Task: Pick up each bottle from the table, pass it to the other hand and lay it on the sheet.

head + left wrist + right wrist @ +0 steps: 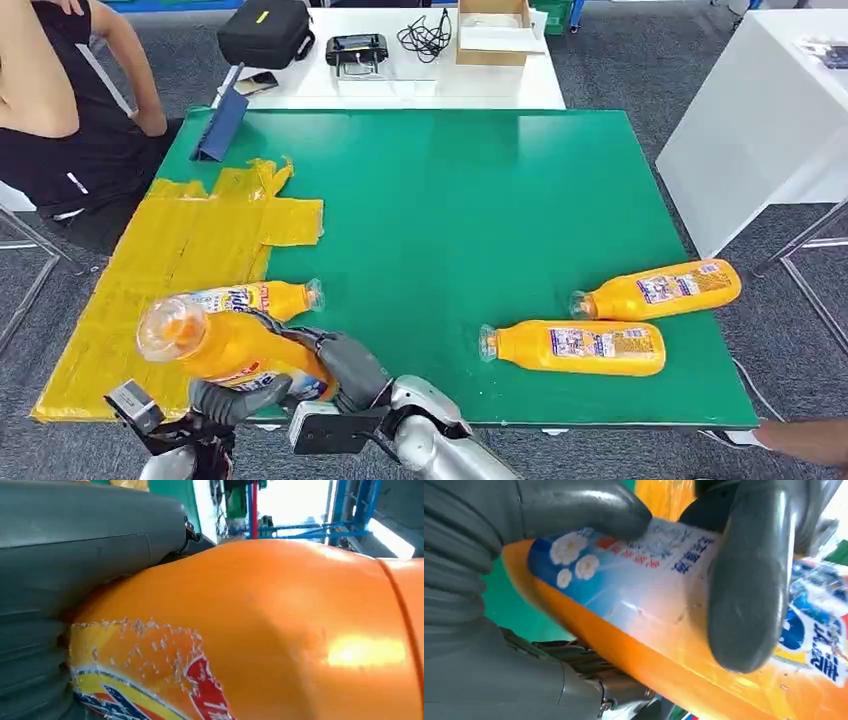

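Note:
An orange bottle point(215, 345) with a clear cap hangs tilted over the near left corner, above the yellow sheet point(190, 250). My right hand point(340, 365) grips its labelled body point(649, 595), fingers point(749, 580) wrapped over the label. My left hand point(235, 400) holds it from below, its thumb point(75, 540) against the orange side point(280, 630). A second bottle point(262, 297) lies on the sheet's near right edge, partly hidden behind the held one. Two more bottles point(575, 347) point(660, 290) lie on their sides on the green table at the near right.
A person sits at the far left beside the table point(480, 190). Another person's hand point(800, 440) shows past the near right corner. A blue tablet stand point(220, 125) is at the far left edge. A white table point(430, 85) with a black bag and a box stands behind.

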